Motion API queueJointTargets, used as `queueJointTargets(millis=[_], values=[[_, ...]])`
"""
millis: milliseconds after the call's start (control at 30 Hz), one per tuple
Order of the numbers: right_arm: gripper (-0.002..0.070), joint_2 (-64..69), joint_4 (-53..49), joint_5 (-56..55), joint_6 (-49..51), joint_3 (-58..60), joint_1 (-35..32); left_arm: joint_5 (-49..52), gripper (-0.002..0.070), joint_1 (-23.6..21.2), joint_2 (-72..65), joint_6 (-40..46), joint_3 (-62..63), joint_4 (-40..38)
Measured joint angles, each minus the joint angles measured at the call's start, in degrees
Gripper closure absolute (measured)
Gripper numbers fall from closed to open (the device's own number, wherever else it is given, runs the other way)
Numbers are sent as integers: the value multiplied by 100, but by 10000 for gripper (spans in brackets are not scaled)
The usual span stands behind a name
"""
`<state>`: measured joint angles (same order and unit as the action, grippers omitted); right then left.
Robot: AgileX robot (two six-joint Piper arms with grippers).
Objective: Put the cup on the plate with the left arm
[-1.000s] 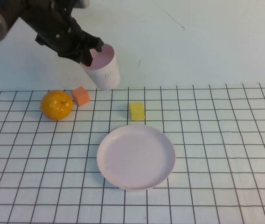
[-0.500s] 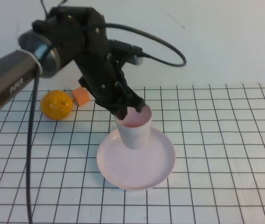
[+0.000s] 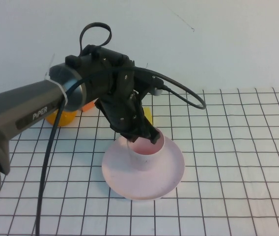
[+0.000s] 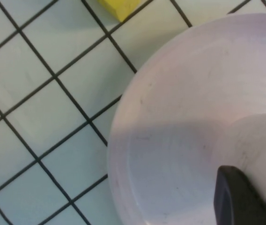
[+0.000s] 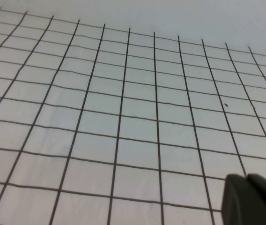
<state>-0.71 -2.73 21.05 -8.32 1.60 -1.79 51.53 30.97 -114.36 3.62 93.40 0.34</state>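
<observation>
Inventory of the high view: one cup (image 3: 147,153), one plate (image 3: 171,178), one orange fruit (image 3: 61,118), one orange block (image 3: 87,105), one yellow block (image 3: 148,115) and one arm in use, the left arm (image 3: 29,115), entering from the left edge of the frame. The cup stands upright on the plate, in the plate's upper middle part, slightly right of the frame's centre. The left gripper (image 3: 142,135) sits at the cup's upper rim; its fingers are closed on the rim, one finger tip inside the mouth. The fruit and the orange block are largely hidden behind the arm in the middle left; only slivers show. The yellow block shows just beyond the plate's upper edge, apart from the rim, mostly covered by the gripper head. The plate's lower and right rim is uncovered, and the gridded table (image 3: 237,162) to its right and below, through to the right and bottom frame edges, carries no objects. In the left wrist view, the plate (image 4: 170,140) fills the right side, the cup wall (image 4: 259,150) appears at lower right with one black finger (image 4: 236,197) against it, and the yellow block (image 4: 119,7) lies at the top edge. The right gripper (image 5: 252,199) appears only in its own wrist view, at the lower right corner over bare grid; its fingers are closed.
</observation>
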Motion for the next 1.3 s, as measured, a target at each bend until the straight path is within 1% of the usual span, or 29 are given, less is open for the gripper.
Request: queueJointTargets(millis=[200,467,533,567,633,733,800,867,967,1133,1300], values=[[678,0,0,0,0,0,0,-26,664,9,-65,-9,-12,170],[678,0,0,0,0,0,0,84,655,9,-286,-21,1,61],[678,0,0,0,0,0,0,45,629,-12,-312,-22,13,15],[678,0,0,0,0,0,0,15,601,-12,-353,-33,13,-34],[678,0,0,0,0,0,0,2,524,-12,-429,-41,24,-163],[678,0,0,0,0,0,0,108,381,-1,-488,-127,132,-220],[678,0,0,0,0,0,0,176,323,-1,-497,-178,291,-220],[678,0,0,0,0,0,0,228,300,-1,-497,-258,466,-206],[678,0,0,0,0,0,0,326,287,-1,-454,-325,730,-161],[678,0,0,0,0,0,0,697,284,-1,-239,-403,1127,67],[678,0,0,0,0,0,0,1160,282,-1,286,-452,1363,490]])
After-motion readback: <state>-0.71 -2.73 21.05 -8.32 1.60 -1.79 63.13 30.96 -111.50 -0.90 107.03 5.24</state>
